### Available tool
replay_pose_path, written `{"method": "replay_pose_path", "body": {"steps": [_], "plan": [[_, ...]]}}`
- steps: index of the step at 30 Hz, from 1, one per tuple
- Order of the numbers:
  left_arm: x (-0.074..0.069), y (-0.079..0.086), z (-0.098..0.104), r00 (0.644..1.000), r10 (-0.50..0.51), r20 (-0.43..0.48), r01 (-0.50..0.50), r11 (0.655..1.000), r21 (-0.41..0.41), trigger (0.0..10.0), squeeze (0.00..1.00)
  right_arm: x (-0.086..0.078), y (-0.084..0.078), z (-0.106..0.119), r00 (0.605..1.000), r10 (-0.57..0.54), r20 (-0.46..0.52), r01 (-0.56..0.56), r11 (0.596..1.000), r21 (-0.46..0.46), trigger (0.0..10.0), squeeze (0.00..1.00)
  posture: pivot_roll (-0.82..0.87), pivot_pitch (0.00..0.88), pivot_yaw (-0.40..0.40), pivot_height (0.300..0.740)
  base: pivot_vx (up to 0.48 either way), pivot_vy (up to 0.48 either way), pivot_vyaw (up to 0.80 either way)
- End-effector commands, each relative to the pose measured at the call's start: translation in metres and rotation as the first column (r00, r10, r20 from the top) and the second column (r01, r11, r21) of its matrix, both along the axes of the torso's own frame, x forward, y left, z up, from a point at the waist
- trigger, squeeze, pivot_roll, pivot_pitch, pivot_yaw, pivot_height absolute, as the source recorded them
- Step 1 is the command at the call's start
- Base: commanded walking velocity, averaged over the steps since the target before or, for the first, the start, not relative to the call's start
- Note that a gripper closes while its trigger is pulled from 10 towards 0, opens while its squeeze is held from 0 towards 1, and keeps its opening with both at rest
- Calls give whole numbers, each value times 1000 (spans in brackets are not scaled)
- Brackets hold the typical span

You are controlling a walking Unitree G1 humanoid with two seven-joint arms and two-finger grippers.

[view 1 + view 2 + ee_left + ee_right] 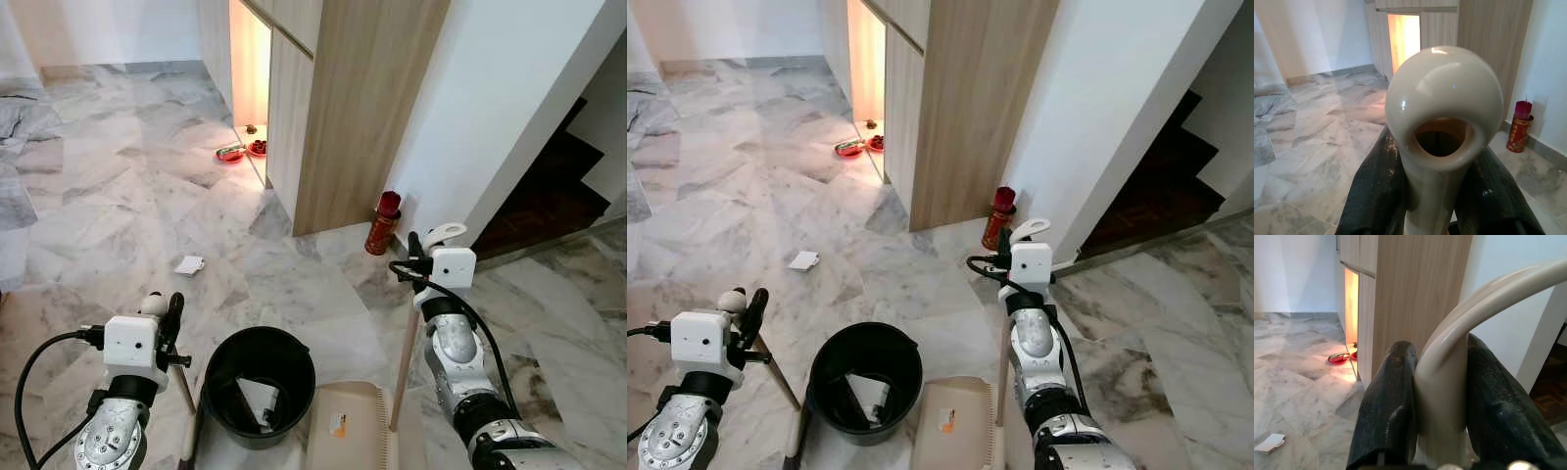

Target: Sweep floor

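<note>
**Inspector:** Fingers first. Your left gripper (1442, 196) is clamped on the broom handle (1444, 112), one black finger pressed to each side just below the cream knob with the hole in it. Your right gripper (1437, 406) is clamped the same way on the dustpan handle (1488, 298), under its curved loop.

**Operator:** Where does the work lie?

**Inspector:** The one piece of litter I can make out is a scrap of white paper (188, 264) on the floor ahead and to your left, well apart from both tools. The dustpan (343, 431) sits on the floor at your feet, just beside a black bucket (258, 392) which holds some white paper.

**Operator:** How should I proceed?

**Inspector:** In my judgement, walk toward the scrap before sweeping; it looks beyond reach from here. Set the pan's lip flat on the floor, then draw the scrap in with short, low strokes. Light paper will skate if you flick it.

**Operator:** Surface and surroundings?

**Inspector:** Polished grey-veined marble floor (118, 196), smooth, so debris should slide readily. A wooden cabinet (353, 108) stands ahead with a lit gap beside it, red dishes (240, 150) at its foot. A red canister (384, 223) stands against the white wall. Dark stairs (549, 196) lie to your right. Keep the broom clear of the canister.
</note>
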State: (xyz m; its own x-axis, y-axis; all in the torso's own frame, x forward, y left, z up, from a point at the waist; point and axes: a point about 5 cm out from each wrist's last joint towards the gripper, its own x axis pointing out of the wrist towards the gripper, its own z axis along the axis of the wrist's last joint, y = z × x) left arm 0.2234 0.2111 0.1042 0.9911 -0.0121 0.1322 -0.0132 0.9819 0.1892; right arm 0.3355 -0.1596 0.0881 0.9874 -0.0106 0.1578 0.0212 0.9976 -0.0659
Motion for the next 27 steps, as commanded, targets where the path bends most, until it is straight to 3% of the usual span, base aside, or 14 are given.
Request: {"method": "replay_pose_path", "body": {"steps": [1,27], "plan": [[3,-2,9,999,-8,37,8,1000,15,10000,0,5,-2,8,1000,-10,24,10,1000,8,10000,0,199,2,-121,740,-274,0,0],[4,-6,7,999,-4,44,4,1000,2,10000,0,9,-5,13,1000,-12,28,12,1000,-3,10000,0,191,0,-135,740,-275,0,0]]}}
